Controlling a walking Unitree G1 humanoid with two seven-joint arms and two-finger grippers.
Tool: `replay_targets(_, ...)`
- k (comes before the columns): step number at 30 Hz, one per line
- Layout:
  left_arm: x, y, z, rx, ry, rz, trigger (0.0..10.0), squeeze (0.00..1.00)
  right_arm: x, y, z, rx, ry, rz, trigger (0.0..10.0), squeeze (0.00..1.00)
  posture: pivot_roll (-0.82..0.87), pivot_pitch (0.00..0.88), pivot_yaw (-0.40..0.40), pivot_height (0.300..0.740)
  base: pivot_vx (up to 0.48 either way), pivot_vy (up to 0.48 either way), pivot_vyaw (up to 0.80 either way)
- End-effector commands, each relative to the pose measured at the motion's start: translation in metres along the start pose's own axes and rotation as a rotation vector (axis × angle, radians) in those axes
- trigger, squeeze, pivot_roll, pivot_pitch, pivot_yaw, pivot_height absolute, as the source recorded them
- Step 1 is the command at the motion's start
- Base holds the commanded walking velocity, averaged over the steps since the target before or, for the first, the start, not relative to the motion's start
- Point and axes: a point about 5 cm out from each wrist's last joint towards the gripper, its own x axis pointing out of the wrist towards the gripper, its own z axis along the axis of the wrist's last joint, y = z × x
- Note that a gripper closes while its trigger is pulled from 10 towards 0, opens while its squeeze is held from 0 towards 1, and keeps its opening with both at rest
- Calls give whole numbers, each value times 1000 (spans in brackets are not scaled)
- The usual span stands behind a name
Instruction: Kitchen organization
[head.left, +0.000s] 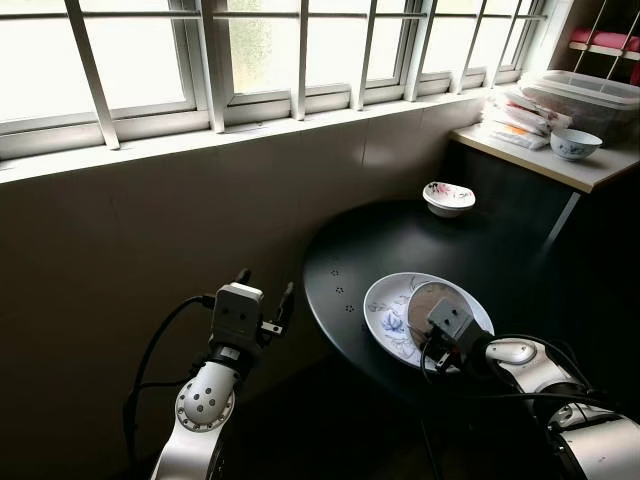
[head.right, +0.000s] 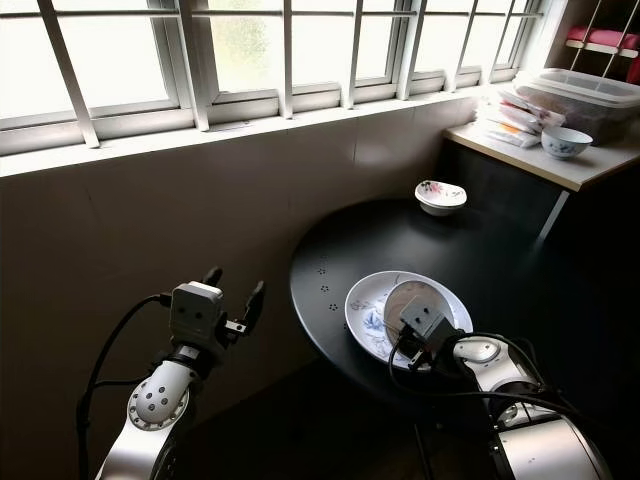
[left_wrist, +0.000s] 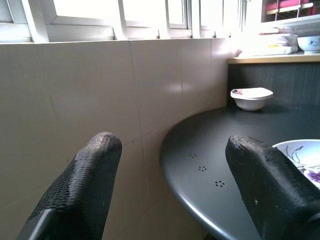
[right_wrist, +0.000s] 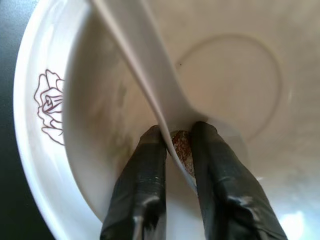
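Note:
A round black table (head.left: 370, 245) carries a large white plate (head.left: 388, 312) with a blue flower pattern. A smaller white bowl (head.left: 436, 298) stands tilted on its edge in that plate. My right gripper (right_wrist: 182, 150) is shut on a white spoon in the bowl, both fingers inside; it reaches in from the table's near edge (head.left: 434, 322). A small flowered bowl (head.left: 449, 197) sits at the table's far side. My left gripper (head.left: 265, 290) hangs open and empty to the left of the table, near the tiled wall, its fingertips (left_wrist: 100, 160) wide apart.
A tiled wall under a barred window runs behind the table. At the back right a light counter (head.left: 590, 170) holds a blue-patterned bowl (head.left: 576, 144), a lidded plastic box (head.left: 590, 100) and stacked packets (head.left: 520, 115). Dark floor lies below my left arm.

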Motion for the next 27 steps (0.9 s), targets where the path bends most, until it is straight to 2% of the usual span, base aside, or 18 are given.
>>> replay_targets(1,-1,-3,-3,-6,16,-7,10000,0,-3,-1,-10,12,29,-8,0,0,130,0,-72,740,0,0,0)
replay_targets(5,-1,-3,-3,-7,16,-8,10000,0,-3,-4,-4,-11,13,-33,0,0,130,0,-72,740,0,0,0)
replay_targets(13,0,-4,-4,-10,17,-11,10000,0,-6,-23,30,-24,-99,-118,0,0,122,0,-70,740,0,0,0)
replay_targets(15,0,-4,-4,-10,17,-11,10000,0,-6,-24,31,-24,-106,-121,0,0,122,0,-70,740,0,0,0)
replay_targets(18,0,-4,-4,-11,17,-11,10000,0,-10,-35,50,-34,-176,-173,0,0,118,0,-72,740,0,0,0)
replay_targets(27,1,-5,-4,-14,18,-13,10000,0,-13,-41,69,-37,-282,-255,0,0,115,0,-74,740,0,0,0)
